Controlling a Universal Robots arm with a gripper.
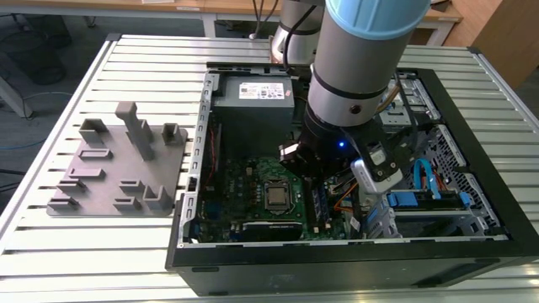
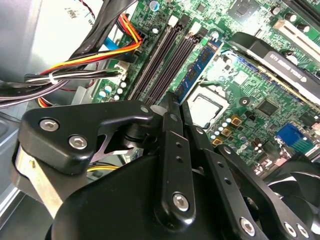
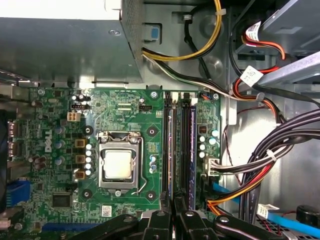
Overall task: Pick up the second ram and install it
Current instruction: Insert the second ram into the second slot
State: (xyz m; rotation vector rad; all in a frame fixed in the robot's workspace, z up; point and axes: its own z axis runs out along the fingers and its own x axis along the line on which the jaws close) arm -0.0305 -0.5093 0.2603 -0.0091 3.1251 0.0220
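In the exterior view, the arm is reaching steeply down into the open computer case (image 1: pixel 471 246) on the slatted desk (image 1: pixel 151 240). In the second wrist view, the tool (image 2: pixel 176 102), fingers pressed together, is hovering above the second ram (image 2: pixel 196 70), seated in the motherboard's (image 2: pixel 250 90) slot. In the first wrist view, the tool (image 3: pixel 173 202) is hanging over the slots (image 3: pixel 179 145).

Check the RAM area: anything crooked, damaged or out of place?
Nothing stands out. The second ram runs parallel to the black slots beside the CPU, not skewed, with the gripper at one end. Whether it's fully seated can't be told.
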